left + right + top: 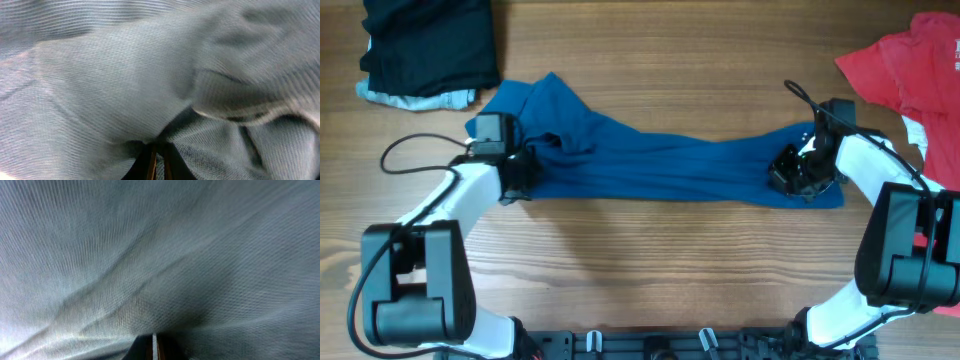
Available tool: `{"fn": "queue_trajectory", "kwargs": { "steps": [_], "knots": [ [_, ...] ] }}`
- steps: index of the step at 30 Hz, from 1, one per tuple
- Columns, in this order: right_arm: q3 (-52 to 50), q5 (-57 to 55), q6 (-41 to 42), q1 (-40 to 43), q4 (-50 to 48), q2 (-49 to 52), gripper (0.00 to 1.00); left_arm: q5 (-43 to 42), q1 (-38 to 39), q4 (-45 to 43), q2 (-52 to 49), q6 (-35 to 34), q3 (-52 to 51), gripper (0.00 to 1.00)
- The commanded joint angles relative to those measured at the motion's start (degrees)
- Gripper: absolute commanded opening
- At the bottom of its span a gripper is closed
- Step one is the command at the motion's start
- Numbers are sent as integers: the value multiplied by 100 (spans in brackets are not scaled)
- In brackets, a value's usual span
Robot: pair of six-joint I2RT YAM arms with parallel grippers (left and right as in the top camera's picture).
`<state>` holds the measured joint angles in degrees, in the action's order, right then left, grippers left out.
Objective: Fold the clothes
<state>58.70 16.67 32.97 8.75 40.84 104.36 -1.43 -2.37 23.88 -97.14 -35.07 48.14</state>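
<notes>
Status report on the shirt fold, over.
Left gripper shut on blue shirt, left end. Right gripper shut on right end. Red shirt, black pile off to the sides.

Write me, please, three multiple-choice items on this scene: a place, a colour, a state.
1. The red shirt lies: A far right; B far left; C near edge.
2. The stretched shirt is: A black; B red; C deep blue.
3. The left claw and right claw are: A both open; B both shut on the stretched shirt; C one open.
A, it sits at the far right corner of the table; C, overhead shows blue cloth; B, each wrist view shows cloth pinched at closed tips.
</notes>
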Motion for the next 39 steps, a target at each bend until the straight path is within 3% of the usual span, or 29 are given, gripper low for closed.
{"fn": "queue_trajectory", "kwargs": {
  "steps": [1, 4, 6, 8, 9, 10, 11, 12, 13, 15, 21, 28, 34, 36, 39],
  "knots": [
    [385, -1305, -13, 107, 55, 229, 7, 852, -706, 612, -363, -37, -461, 8],
    [581, -1307, -11, 107, 197, 227, 7, 855, -765, 852, -153, -35, -461, 26],
    [892, -1272, -181, 107, 481, 195, 12, 855, -765, 1005, 155, -35, -459, 33],
    [1338, -1204, -354, 146, 835, 63, 22, 857, -765, 1222, 621, -33, -404, 41],
    [1510, -1158, -455, 186, 955, 0, 28, 859, -765, 1325, 826, -35, -363, 53],
    [1777, -1071, -634, 282, 1143, -92, 48, 859, -765, 1504, 1187, -35, -282, 67],
    [1926, -968, -822, 393, 1239, -168, 65, 857, -765, 1628, 1467, -35, -221, 97],
    [1980, -855, -1027, 498, 1263, -216, 82, 857, -765, 1711, 1703, -35, -179, 100],
    [1982, -507, -1447, 682, 1290, -254, 92, 850, -765, 1781, 2039, -35, -157, 100],
    [1779, 409, -2140, 1047, 1320, -245, 100, 835, -765, 1845, 2612, -35, -157, 100],
    [557, 1934, -3093, 1349, 144, -234, 99, 321, -765, 2015, 2994, -33, -157, 100],
    [-151, 1937, -2997, 1340, -765, -111, 99, 229, -765, 2234, 2962, -33, -162, 100],
    [-459, 1939, -2844, 918, -951, 358, 98, 229, -765, 2253, 2962, -33, -162, 100],
    [-461, 1939, -2826, 540, -962, 424, 90, 229, -765, 2293, 2962, -33, -162, 100],
    [-461, 1617, -2468, 114, -981, 424, 57, 229, -765, 2315, 2962, -33, -162, 100]
  ]
}}
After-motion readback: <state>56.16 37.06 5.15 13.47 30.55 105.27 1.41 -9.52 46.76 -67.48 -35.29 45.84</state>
